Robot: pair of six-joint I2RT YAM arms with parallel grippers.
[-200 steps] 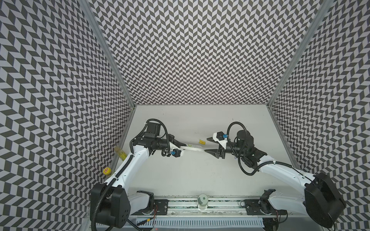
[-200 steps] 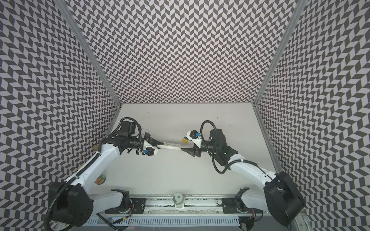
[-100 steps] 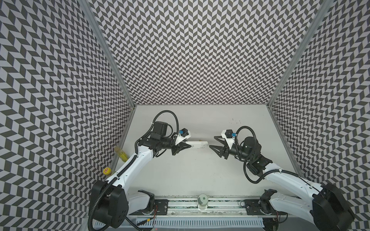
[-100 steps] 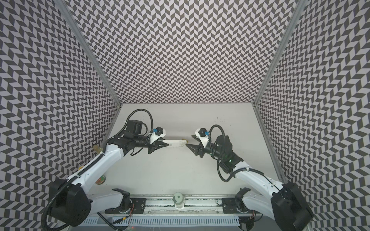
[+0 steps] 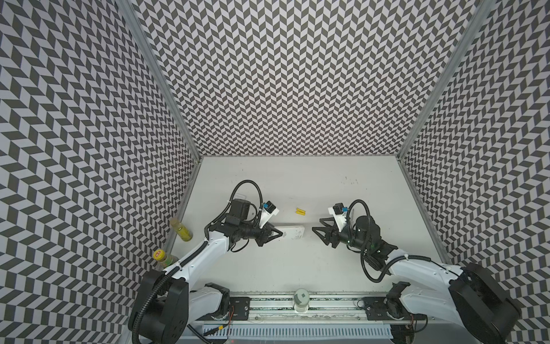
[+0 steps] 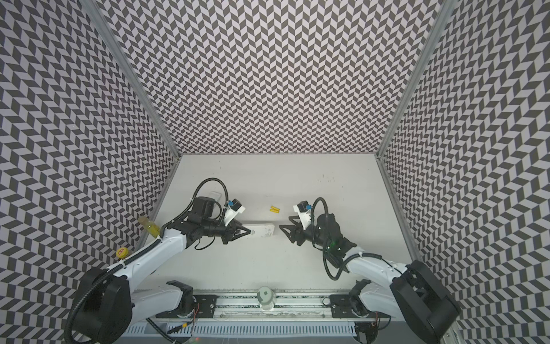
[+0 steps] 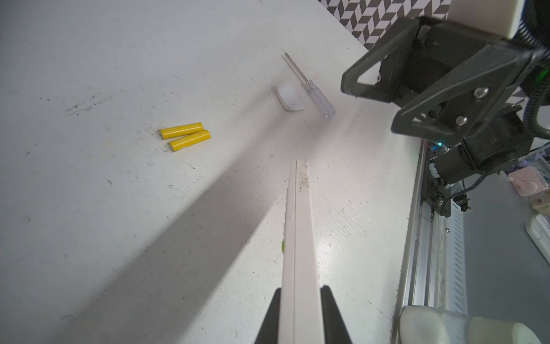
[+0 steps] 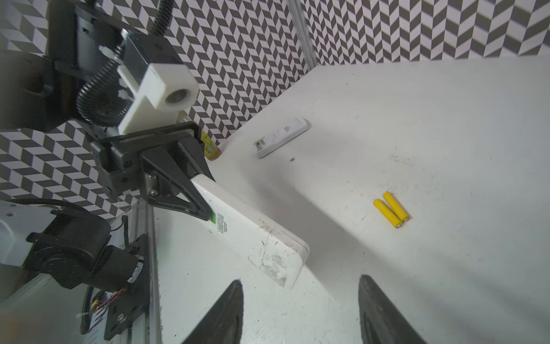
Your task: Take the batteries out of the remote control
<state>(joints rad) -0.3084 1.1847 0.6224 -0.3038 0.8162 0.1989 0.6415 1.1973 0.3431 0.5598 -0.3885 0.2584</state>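
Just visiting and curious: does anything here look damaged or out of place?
The white remote gripped by the left hand has a scuffed, grimy patch at its free end. A second remote lies with its battery bay open.

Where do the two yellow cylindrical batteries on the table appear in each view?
Top view: yellow cylindrical batteries centre, just behind the free end of the long white plastic remote control.
Top view: batteries, same place.
Left wrist: batteries side by side, apart from that end.
Right wrist: batteries beyond that end.
Landmark: the held remote.
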